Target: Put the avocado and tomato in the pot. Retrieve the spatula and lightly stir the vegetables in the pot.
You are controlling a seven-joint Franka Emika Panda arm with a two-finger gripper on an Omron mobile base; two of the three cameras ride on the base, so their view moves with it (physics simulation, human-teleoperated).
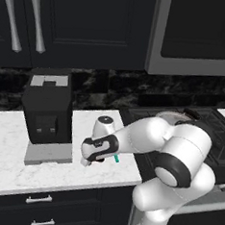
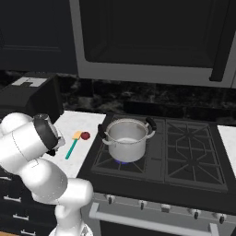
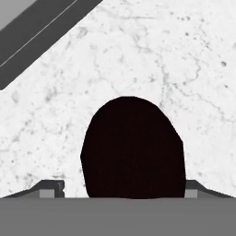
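reaching down over the white marble counter (image 1: 13, 163) left of the stove (image 2: 184, 156), with the claw (image 3: 124, 193) set low over a dark egg-shaped thing (image 3: 132, 147), most likely the avocado. fingertips (image 3: 50, 188) showing at either side of that dark shape, standing wide apart and not yet pressed to it, so open and gripping nothing as far as can be judged.

first step in hand, by the look of it: picking up the avocado. nothing seen inside the pot (image 2: 126, 138), which sits on the front left burner with its pale inside bare. tomato (image 2: 85, 135) lying on the counter just beside the yellow head of the spatula (image 2: 73, 145), near the stove's left edge, well apart from the pot. a sliver of teal handle peeking out by the wrist in the left base view. black coffee machine (image 1: 48, 106) standing further left on the counter, out of the way.

next move calls for closing squarely on the dark shape's sides without rolling it, lifting clear of the counter, then swinging right over the pot's rim before letting go. rounded and smooth, so likely to slip if pinched off-centre.
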